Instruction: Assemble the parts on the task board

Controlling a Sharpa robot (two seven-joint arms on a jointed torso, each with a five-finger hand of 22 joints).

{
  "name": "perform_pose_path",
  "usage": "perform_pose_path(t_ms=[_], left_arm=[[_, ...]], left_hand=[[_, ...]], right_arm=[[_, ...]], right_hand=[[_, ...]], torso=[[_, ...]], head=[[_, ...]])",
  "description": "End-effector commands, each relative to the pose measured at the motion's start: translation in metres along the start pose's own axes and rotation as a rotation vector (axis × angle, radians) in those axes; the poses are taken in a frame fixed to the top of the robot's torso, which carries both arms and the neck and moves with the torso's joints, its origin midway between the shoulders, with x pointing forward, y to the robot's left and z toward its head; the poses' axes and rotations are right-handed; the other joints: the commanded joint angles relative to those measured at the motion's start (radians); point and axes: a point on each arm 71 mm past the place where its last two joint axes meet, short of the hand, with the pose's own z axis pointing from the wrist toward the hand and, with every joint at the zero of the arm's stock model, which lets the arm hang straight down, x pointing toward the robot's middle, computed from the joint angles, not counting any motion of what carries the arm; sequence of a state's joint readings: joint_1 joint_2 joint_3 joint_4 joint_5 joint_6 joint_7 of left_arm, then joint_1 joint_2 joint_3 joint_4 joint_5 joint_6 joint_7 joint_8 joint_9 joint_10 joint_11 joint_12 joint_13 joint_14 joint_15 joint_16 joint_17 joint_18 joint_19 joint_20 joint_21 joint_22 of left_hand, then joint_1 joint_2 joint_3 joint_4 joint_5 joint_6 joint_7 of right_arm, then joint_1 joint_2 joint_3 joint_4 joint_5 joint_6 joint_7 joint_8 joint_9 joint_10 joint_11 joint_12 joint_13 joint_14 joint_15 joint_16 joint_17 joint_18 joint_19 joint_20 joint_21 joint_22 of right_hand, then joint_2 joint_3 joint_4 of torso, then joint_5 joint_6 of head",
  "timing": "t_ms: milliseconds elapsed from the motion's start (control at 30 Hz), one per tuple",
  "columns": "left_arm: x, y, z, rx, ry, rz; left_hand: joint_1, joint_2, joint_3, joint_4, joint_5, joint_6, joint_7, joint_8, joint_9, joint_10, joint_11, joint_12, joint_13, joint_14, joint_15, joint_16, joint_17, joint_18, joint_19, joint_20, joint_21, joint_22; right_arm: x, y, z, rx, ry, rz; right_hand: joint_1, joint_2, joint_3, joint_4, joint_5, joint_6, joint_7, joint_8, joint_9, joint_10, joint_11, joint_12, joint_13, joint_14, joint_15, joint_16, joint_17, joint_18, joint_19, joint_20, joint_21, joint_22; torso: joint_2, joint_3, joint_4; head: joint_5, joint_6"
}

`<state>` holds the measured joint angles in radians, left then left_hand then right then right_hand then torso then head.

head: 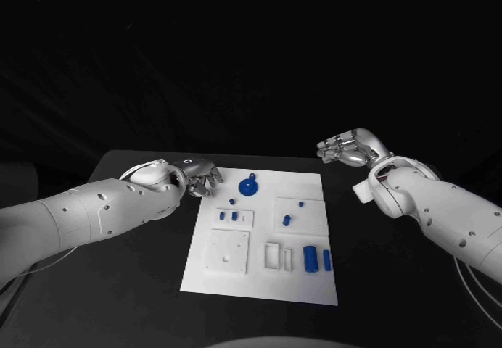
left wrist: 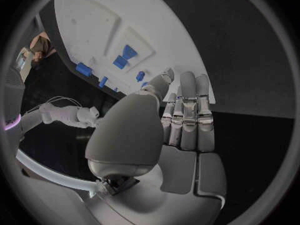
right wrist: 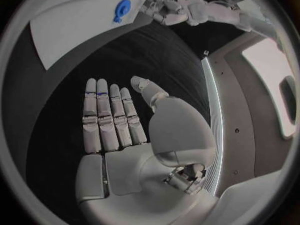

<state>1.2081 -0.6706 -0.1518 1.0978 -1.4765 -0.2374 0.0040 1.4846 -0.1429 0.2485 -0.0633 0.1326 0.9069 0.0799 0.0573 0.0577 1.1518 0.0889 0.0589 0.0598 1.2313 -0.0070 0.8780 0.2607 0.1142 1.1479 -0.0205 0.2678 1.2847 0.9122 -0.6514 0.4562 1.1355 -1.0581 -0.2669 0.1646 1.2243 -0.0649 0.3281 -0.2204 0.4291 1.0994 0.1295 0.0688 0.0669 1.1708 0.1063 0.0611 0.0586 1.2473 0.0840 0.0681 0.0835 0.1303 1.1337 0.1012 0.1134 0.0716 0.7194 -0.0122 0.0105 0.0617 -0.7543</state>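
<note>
The white task board (head: 262, 279) lies in the middle of the black table. On it are a round blue part with a tab (head: 248, 187), several small blue pegs (head: 222, 215) and two blue cylinders (head: 310, 258) near its right edge. My left hand (head: 194, 177) is at the board's far left corner; in the left wrist view its fingers (left wrist: 187, 115) are straight and hold nothing, with the board (left wrist: 94, 15) beyond them. My right hand (head: 350, 148) hangs beyond the board's far right corner, over bare table. It is flat and empty (right wrist: 115, 130), with the round part (right wrist: 122, 7) ahead of it.
The board carries a square raised plate (head: 228, 251) and narrow white slots (head: 272, 255) at its near half. Black table (head: 115, 290) surrounds the board on both sides. My left hand (right wrist: 181, 10) appears in the right wrist view, past the board's corner.
</note>
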Motion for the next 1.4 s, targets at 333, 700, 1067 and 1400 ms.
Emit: perform_pose_path(t_ms=[333, 700, 1067, 1400], left_arm=[[-0.032, 0.037, -0.010, -0.109, -0.214, -0.645], [-0.039, 0.017, -0.021, -0.038, -0.243, -0.947], [-0.040, -0.004, -0.025, 0.023, -0.256, -1.063], [-0.039, -0.009, -0.026, 0.034, -0.252, -1.105]], left_hand=[[-0.031, 0.038, 0.030, 0.024, 0.036, 0.094, 0.071, 0.007, 0.004, -0.081, 0.049, 0.000, -0.001, -0.126, 0.092, -0.519, -0.189, -0.045, -0.190, 0.082, -0.209, -0.232], [-0.036, 0.060, -0.058, 0.051, 0.020, 0.094, 0.073, 0.010, 0.004, -0.107, 0.063, -0.004, -0.003, -0.116, 0.141, -0.817, -0.193, -0.043, -0.178, 0.144, -0.202, -0.969], [-0.044, 0.062, -0.070, 0.048, 0.013, 0.099, 0.074, 0.009, 0.004, -0.102, 0.063, 0.000, -0.001, -0.111, 0.140, -0.816, -0.192, -0.040, -0.129, 0.141, -0.196, -1.115], [-0.049, 0.064, -0.072, 0.044, 0.013, 0.101, 0.074, 0.009, 0.004, -0.103, 0.063, 0.000, -0.001, -0.113, 0.141, -0.817, -0.192, -0.040, -0.119, 0.141, -0.194, -1.162]], right_arm=[[0.033, 0.011, -0.017, -0.080, 0.223, -0.539], [0.067, 0.003, -0.033, -0.027, 0.290, -0.746], [0.092, -0.002, -0.037, -0.004, 0.266, -0.838], [0.106, -0.005, -0.036, -0.006, 0.246, -0.851]], right_hand=[[0.041, -0.006, 0.010, -0.027, -0.110, 0.050, -0.015, -0.006, 0.000, 0.099, -0.042, -0.002, 0.001, 0.243, -0.089, 0.055, 0.106, -0.004, 0.228, -0.114, 0.122, 0.047], [0.025, -0.066, 0.150, 0.001, -0.297, 0.050, -0.021, -0.004, 0.001, 0.101, -0.050, 0.001, 0.003, 0.239, -0.116, 0.412, 0.543, -0.004, 0.300, -0.156, 0.358, 0.233], [0.021, -0.137, 0.247, 0.047, -0.355, 0.052, -0.023, -0.006, 0.001, 0.089, -0.049, -0.002, 0.002, 0.204, -0.113, 0.518, 0.635, -0.010, 0.271, -0.155, 0.435, 0.330], [0.027, -0.160, 0.273, 0.058, -0.356, 0.047, -0.021, -0.006, 0.001, 0.064, -0.041, -0.003, 0.001, 0.197, -0.110, 0.528, 0.633, -0.001, 0.250, -0.151, 0.448, 0.390]], torso=[[-0.020, -0.0031, 0.0032], [-0.031, -0.0105, 0.0059], [-0.029, -0.0122, 0.0062], [-0.029, -0.0118, 0.0062]], head=[[-0.023, 0.011], [-0.032, 0.004], [-0.035, 0.002], [-0.035, 0.001]])
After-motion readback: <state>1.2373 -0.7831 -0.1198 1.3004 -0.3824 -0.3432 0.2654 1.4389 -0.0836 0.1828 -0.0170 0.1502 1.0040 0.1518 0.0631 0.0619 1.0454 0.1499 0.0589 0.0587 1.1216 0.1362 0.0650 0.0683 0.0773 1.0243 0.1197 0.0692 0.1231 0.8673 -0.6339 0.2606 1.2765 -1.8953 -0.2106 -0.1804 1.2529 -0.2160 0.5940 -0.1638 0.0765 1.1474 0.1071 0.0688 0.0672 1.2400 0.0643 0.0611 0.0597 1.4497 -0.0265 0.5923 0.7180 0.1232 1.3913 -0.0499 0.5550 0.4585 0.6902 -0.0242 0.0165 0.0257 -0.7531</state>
